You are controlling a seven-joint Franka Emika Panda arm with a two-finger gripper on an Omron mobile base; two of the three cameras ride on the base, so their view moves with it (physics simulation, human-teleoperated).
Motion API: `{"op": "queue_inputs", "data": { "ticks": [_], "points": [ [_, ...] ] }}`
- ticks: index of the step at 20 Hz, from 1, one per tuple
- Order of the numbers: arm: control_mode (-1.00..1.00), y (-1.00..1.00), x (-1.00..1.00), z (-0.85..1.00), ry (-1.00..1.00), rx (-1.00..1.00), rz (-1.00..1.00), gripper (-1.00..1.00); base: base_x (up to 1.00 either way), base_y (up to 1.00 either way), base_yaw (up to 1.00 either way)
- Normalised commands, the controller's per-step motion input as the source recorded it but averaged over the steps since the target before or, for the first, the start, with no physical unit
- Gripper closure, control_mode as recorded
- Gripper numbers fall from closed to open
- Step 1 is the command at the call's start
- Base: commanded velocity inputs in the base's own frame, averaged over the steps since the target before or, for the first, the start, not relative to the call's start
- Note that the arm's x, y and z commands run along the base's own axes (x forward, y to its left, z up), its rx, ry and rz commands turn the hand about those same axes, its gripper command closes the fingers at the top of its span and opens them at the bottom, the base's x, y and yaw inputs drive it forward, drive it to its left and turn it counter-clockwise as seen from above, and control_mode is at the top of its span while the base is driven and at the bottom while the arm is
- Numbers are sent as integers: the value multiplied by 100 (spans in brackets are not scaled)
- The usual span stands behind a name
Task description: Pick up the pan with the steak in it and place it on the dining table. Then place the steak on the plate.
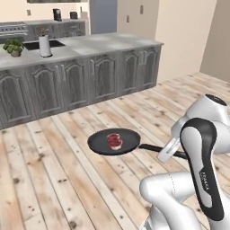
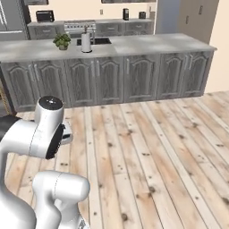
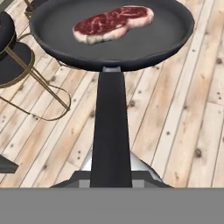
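Note:
The black pan [image 1: 101,143] hangs level in the air above the wooden floor, with the reddish-brown steak [image 1: 114,140] lying near its middle. Its long black handle [image 1: 150,147] runs right into my gripper [image 1: 168,151], which is shut on it. In the hand view the pan [image 3: 57,39] is at the top with the steak [image 3: 111,22] in it, and the handle [image 3: 110,131] comes straight down into my gripper [image 3: 110,178]. The dining table and the plate are out of view.
A grey kitchen counter [image 1: 99,45] with cabinets stands across the back, bearing a paper towel roll [image 1: 45,45] and a potted plant [image 1: 14,47]. Dark stools with gold wire frames [image 3: 19,61] stand on the floor below the pan, at the left of the hand view.

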Motion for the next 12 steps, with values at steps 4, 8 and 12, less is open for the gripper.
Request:
{"op": "queue_inputs", "data": {
  "ticks": [4,8,12],
  "points": [
    [100,0,0,0,0,0,0,100,-9,-11,33],
    [100,0,0,0,0,0,0,100,-16,0,43],
    [100,0,0,0,0,0,0,100,-15,0,45]
  ]
}}
